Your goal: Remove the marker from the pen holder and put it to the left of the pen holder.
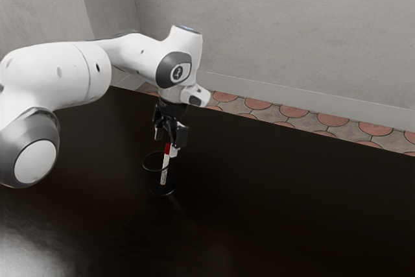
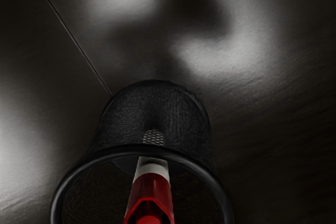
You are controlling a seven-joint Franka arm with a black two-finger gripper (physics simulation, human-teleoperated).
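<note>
Dark and glossy, the table (image 1: 272, 212) spreads beneath our white arm (image 1: 65, 72), which comes in from the exterior view's left. In that view, our gripper (image 1: 168, 142) points down just above the pen holder (image 1: 155, 180), its jaws apart with a gap showing between them, not closed on anything. The marker (image 1: 164, 170) is in the pen holder, slightly tilted, its red cap up above the rim and close under the jaws. The holder's mesh wall surrounds the lower part of the marker, so the rim and wall stand in the way of any sideways path. Past the table's far edge, we see reddish rounded tiles (image 1: 258, 104) set in grey, then a pale skirting (image 1: 292, 97) at the foot of a grey room wall (image 1: 259, 24).

From the wrist view, we look down at the holder's thick black rim and fine mesh. The marker's red end faces us inside the rim, with a pale band next to it; a patterned patch shows through the mesh beyond. The rim crosses in front of part of the marker. On the table around it lie soft bright reflections (image 2: 231, 56), and one thin straight line (image 2: 71, 38) runs up to the holder's outline. We cannot tell the jaws' state from this view.
</note>
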